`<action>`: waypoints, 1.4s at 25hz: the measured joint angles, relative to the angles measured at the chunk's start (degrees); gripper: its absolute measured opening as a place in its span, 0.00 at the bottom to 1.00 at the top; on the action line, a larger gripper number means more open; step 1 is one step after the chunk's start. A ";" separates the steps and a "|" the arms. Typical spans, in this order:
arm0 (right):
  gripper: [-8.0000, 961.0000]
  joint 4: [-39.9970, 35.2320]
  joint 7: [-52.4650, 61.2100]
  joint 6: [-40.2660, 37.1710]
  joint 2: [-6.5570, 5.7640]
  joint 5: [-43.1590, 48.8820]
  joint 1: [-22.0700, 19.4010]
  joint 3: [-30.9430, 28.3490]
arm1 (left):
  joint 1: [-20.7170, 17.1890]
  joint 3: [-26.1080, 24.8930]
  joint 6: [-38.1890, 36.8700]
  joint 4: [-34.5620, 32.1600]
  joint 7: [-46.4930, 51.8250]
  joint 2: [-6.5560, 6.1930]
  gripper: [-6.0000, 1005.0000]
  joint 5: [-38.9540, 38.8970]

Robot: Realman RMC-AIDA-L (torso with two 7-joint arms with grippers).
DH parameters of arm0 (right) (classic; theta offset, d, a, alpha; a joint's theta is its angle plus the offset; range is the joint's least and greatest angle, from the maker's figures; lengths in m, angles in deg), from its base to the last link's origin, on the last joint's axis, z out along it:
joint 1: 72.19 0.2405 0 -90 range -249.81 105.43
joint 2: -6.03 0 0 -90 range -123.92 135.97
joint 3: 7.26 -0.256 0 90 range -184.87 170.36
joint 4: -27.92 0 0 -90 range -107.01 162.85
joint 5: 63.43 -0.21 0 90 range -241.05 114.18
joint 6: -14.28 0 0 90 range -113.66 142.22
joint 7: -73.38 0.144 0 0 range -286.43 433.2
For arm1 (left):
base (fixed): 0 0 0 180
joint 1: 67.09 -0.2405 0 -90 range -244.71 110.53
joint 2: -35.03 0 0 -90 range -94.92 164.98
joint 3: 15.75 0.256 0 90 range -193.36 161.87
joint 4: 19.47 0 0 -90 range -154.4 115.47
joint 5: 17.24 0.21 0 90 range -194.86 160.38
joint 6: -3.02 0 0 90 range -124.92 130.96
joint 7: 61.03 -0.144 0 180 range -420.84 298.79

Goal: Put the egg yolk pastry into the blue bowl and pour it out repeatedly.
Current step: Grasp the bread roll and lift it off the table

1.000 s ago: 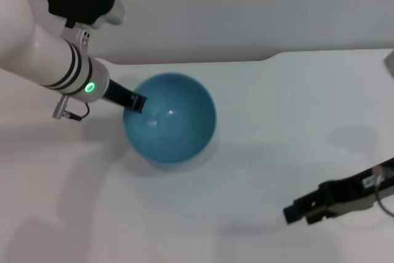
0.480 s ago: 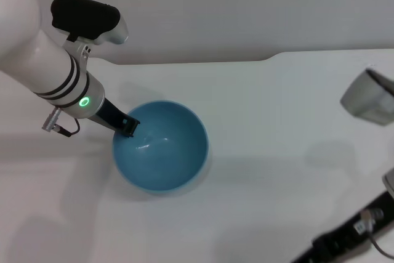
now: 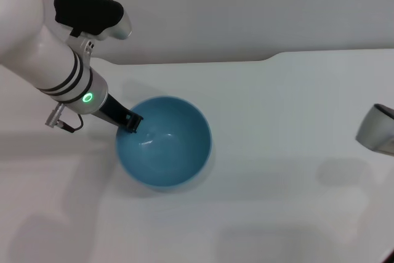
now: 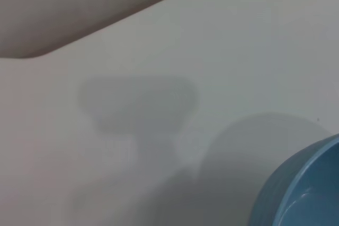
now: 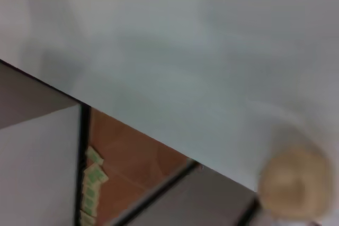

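Observation:
The blue bowl (image 3: 163, 141) stands upright on the white table, and its inside looks empty. My left gripper (image 3: 130, 121) is shut on the bowl's rim on the side nearest my left arm. A slice of the bowl's rim (image 4: 296, 194) shows in the left wrist view. The egg yolk pastry (image 5: 294, 182), a blurred pale tan ball, shows only in the right wrist view, close to the camera and over the table's edge. Whether it is held cannot be made out. Of my right arm, only a grey part (image 3: 377, 129) shows at the right edge of the head view.
The white table (image 3: 277, 109) runs back to a grey wall. Its edge (image 5: 132, 125) crosses the right wrist view, with brown floor beyond.
The bowl has moved down and slightly left with my left gripper on it, and it has settled. My right gripper's black fingers have left the lower right of the head view.

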 joint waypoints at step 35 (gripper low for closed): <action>0.41 21.01 -0.24 11.56 0.31 8.14 10.57 5.33 | -0.61 0.00 1.50 -0.48 0.58 0.16 0.01 -0.52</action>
